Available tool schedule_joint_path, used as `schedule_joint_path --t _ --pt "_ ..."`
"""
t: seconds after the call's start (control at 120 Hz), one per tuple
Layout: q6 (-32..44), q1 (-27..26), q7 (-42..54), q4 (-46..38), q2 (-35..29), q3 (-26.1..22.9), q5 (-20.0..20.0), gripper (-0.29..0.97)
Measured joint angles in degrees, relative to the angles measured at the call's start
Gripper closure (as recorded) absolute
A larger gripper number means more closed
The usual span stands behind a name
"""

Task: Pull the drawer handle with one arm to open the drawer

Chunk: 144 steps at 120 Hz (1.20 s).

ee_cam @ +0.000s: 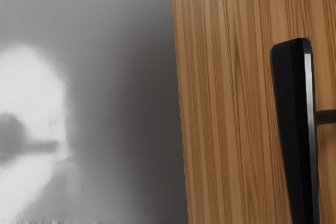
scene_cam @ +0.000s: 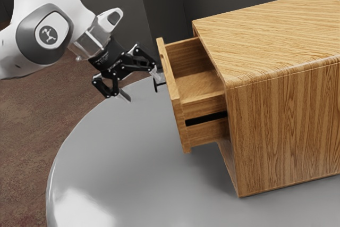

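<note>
Round grey table [scene_cam: 122, 174] with a glossy top; its curved edge is on the side away from the wooden cabinet [scene_cam: 281, 110]. Cabinet stands upright on the table, base flat on the surface. In front of the cabinet, bare tabletop. Cabinet's top drawer [scene_cam: 194, 86] juts out above that tabletop, not touching it. Brown floor [scene_cam: 26, 126] past the table edge, on the cabinet's drawer side.
</note>
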Motion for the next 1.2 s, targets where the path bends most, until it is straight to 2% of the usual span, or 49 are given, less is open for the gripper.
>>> schedule_joint_path --t 0.475,0.708,0.975,1.058,1.133,1.2 --pt "0.02 0.21 0.12 -6.68 -6.92 3.18 1.34 0.00" --pt "0.08 1.50 0.13 -10.61 -11.67 3.55 3.10 0.00" --pt "0.01 1.78 0.16 -12.57 -14.86 6.21 5.13 0.00" --pt "-0.45 2.13 0.16 -12.87 -18.51 4.76 5.89 0.00" --pt "-2.10 5.63 0.16 -12.71 -22.60 1.30 6.79 0.00" --pt "-5.74 7.10 0.13 -9.58 -22.66 -0.77 9.33 0.00"
